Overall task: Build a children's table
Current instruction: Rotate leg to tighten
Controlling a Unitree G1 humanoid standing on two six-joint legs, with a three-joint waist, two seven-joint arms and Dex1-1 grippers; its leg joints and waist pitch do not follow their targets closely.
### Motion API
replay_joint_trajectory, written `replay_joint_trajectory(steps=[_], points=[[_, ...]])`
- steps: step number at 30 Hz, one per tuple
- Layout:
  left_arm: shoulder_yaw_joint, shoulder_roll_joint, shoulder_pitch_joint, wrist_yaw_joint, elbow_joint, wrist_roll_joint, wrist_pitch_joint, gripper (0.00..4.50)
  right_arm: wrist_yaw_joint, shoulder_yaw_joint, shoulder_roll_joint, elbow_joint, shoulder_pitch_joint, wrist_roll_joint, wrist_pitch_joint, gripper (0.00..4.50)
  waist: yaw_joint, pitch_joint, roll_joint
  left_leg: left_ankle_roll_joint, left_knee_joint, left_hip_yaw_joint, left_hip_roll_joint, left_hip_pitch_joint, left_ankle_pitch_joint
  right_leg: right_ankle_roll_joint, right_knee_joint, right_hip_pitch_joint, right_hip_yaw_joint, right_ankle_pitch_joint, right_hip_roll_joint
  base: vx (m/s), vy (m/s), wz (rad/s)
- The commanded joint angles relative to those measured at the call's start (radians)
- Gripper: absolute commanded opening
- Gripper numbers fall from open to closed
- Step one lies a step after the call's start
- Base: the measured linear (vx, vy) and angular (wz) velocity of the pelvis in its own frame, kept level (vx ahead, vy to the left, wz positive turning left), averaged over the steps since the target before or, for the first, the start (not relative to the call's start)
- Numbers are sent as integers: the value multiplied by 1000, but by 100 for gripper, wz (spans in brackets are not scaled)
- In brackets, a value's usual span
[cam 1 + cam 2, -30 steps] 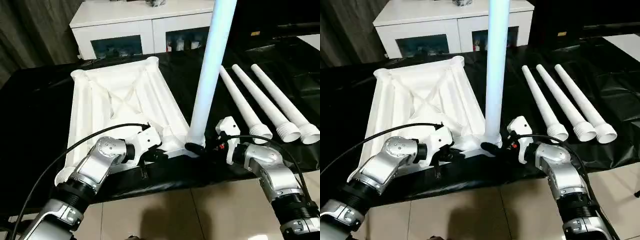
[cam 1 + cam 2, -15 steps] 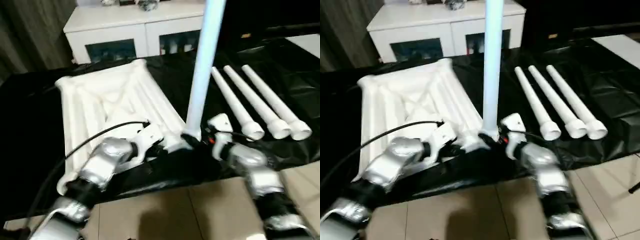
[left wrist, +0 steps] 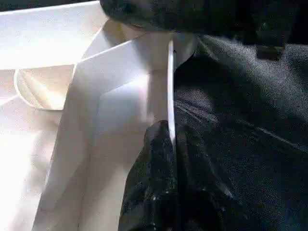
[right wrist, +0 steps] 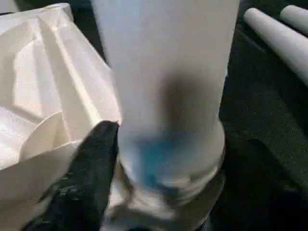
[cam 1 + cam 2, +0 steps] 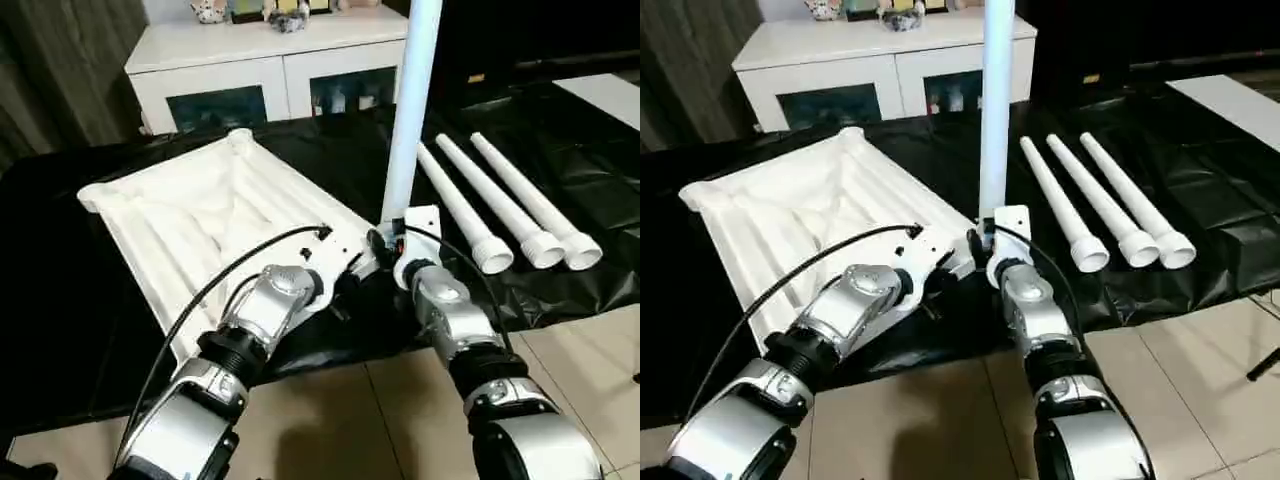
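The white tabletop [image 5: 210, 215] lies upside down on the black cloth, ribs up, turned at an angle. One white leg [image 5: 410, 100] stands upright in its near right corner socket. My right gripper [image 5: 385, 240] is shut around this leg's base, and one black finger [image 4: 91, 163] presses beside the threaded collar. My left gripper [image 5: 348, 272] is shut on the thin rim [image 3: 169, 86] of the tabletop just beside that corner. Three loose legs [image 5: 480, 215] lie side by side to the right.
A black cloth [image 5: 60, 270] covers the work surface, with its front edge close to my forearms and tiled floor [image 5: 400, 420] below. A white cabinet [image 5: 270, 75] with glass doors stands behind, with small figures on top.
The camera has shifted. The tabletop has turned on the cloth, its far end swinging left, with the upright leg still in its corner. Both grippers keep their hold and now sit closer together.
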Motion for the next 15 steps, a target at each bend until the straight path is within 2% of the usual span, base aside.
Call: replay_joint_trajectory(steps=[1, 3, 4, 5, 7, 8, 10, 11, 12, 15], points=[[11, 39, -10, 29, -7, 40, -9, 0, 36, 19, 4, 5, 16, -4, -9, 376, -8, -51, -5, -21, -100, -44, 41, 22, -643, -103, -84, 24, -1, -521, -39, 0, 0, 0], [-12, 80, 17, -35, -51, 43, -48, 0, 86, 13, -30, -40, 21, 13, -20, 389, -19, -54, -5, -19, -99, -43, 41, 19, -652, -114, -82, 26, -5, -500, -46, 0, 0, 0], [-15, 90, 24, -49, -64, 43, -46, 0, 105, 13, -41, -55, 25, 17, -18, 395, -19, -55, -1, -16, -97, -43, 41, 18, -642, -120, -82, 26, -4, -490, -49, 0, 0, 0], [-17, 98, 31, -61, -73, 42, -44, 0, 123, 12, -51, -62, 27, 19, -20, 395, -18, -60, -4, -7, -95, -39, 42, 13, -605, -139, -77, 28, -1, -447, -52, 0, 0, 0], [-18, 116, 48, -98, -103, 32, -48, 0, 202, 18, -75, -97, 41, 35, -12, 395, -11, -64, -7, 15, -89, -30, 41, 13, -553, -171, -73, 28, 0, -383, -54, 0, 0, 0], [-21, 133, 64, -139, -132, 20, -58, 0, 258, 30, -97, -128, 58, 39, -5, 395, -9, -64, -6, 29, -87, -27, 42, 7, -512, -188, -69, 29, 2, -350, -57, 0, 0, 0], [-26, 152, 82, -182, -164, 6, -64, 0, 310, 44, -121, -161, 77, 40, 2, 395, -1, -66, -10, 44, -85, -23, 47, 11, -480, -204, -65, 28, 3, -321, -56, 0, 0, 0], [-35, 184, 104, -236, -207, -7, -63, 0, 394, 68, -155, -199, 103, 40, 9, 395, 1, -67, -7, 50, -86, -22, 49, 6, -457, -212, -60, 31, 4, -300, -54, 0, 0, 0], [-41, 204, 116, -265, -232, -15, -54, 0, 446, 79, -172, -222, 117, 48, 18, 395, 8, -68, -5, 53, -85, -22, 50, 8, -441, -217, -57, 30, 5, -282, -53, 0, 0, 0], [-67, 272, 163, -393, -325, -48, -68, 0, 622, 112, -235, -309, 169, 94, 49, 395, 21, -72, -8, 69, -83, -19, 55, 8, -382, -234, -46, 33, 8, -210, -53, 39, -8, 2]])
